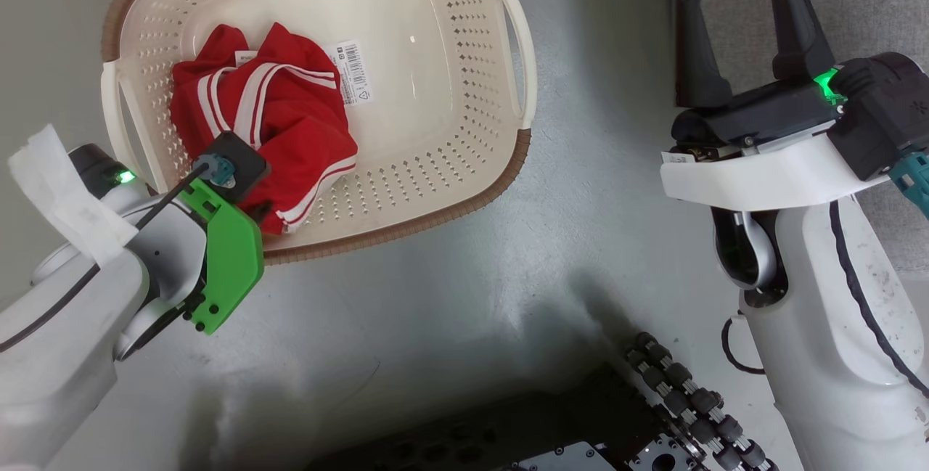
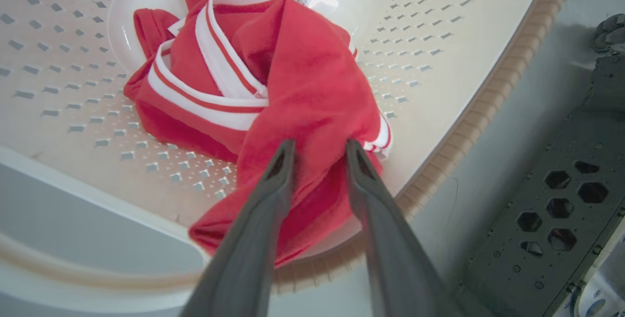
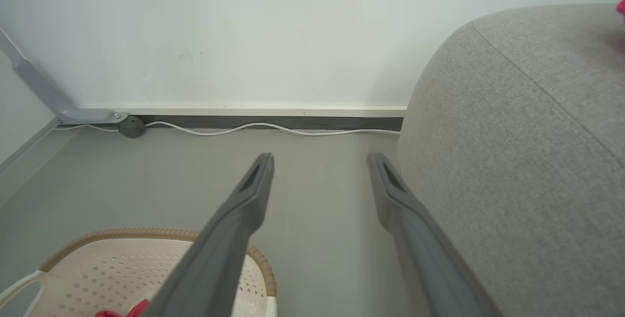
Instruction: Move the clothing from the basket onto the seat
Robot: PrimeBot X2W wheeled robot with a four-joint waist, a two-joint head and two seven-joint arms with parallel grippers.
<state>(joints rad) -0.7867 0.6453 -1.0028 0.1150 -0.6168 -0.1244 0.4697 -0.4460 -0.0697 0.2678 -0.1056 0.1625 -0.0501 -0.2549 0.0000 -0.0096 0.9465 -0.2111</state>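
The clothing, red with white stripes, lies bunched in the left part of the cream basket. My left gripper reaches down into the basket, its two fingers pressed in on a raised fold of the red cloth, which bulges between them. In the head view the left wrist covers those fingers and the near edge of the clothing. My right gripper hangs open and holds nothing, just beside the rounded edge of the grey seat. A scrap of red shows on top of the seat.
The basket stands on grey floor between my arms. My dark base and its roller wheels are at the bottom. A white cable runs along the wall's skirting behind the basket.
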